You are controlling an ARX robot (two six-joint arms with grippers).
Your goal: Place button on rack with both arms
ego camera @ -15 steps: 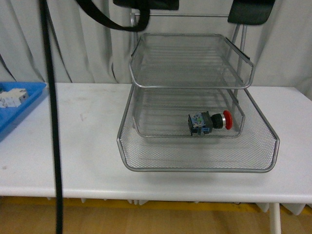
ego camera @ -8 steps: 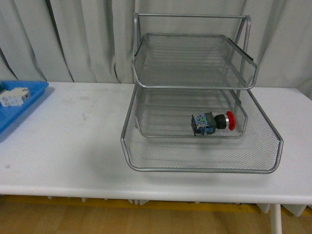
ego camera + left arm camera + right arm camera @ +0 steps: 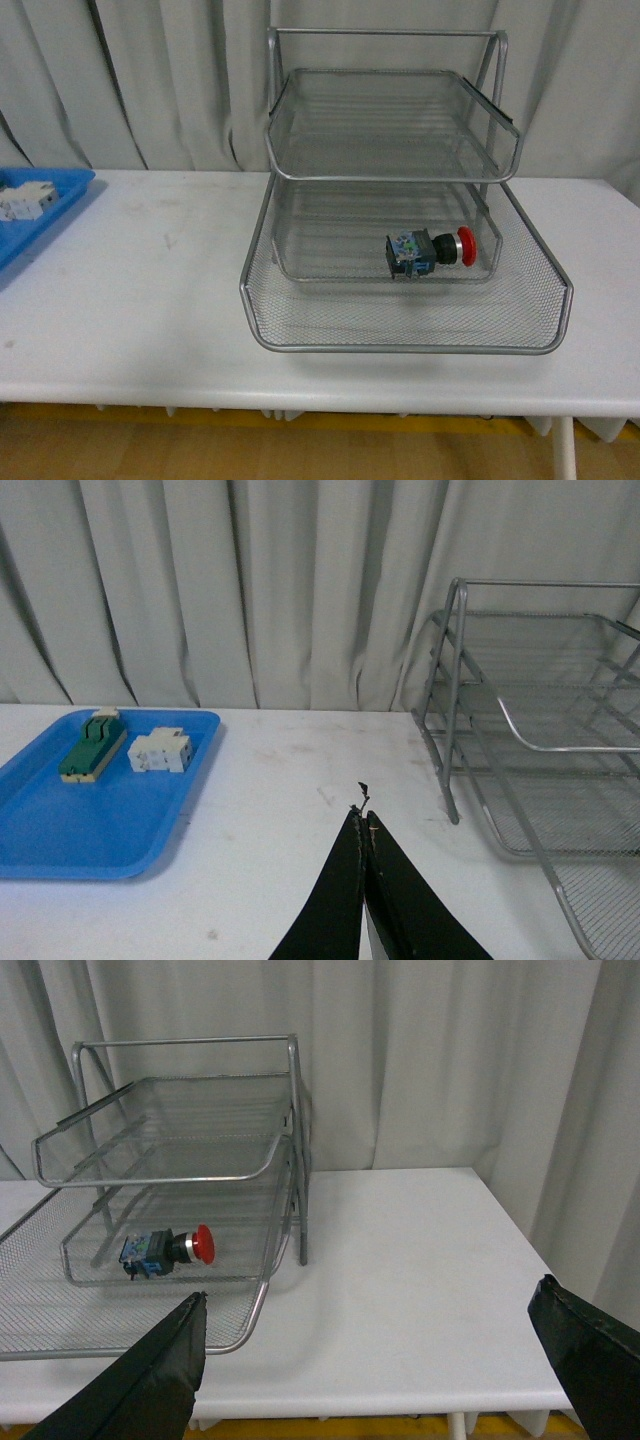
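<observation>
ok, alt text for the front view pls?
A red-capped button lies on its side in the lower tier of a silver wire rack on a white table, with the cap pointing right. A blue tray pokes in at the left edge. A grey curtain hangs behind, and no arms are in view.

No writing, brand, number or sign can be read in any of the views. The button (image 3: 432, 250) lying in the rack (image 3: 400, 325) has a pale patch on its blue-green body that may be a label, but it is too small to make out. The white block (image 3: 160, 751) and the green-and-cream switch (image 3: 92, 748) on the blue tray (image 3: 60, 830) carry no legible marks either.
</observation>
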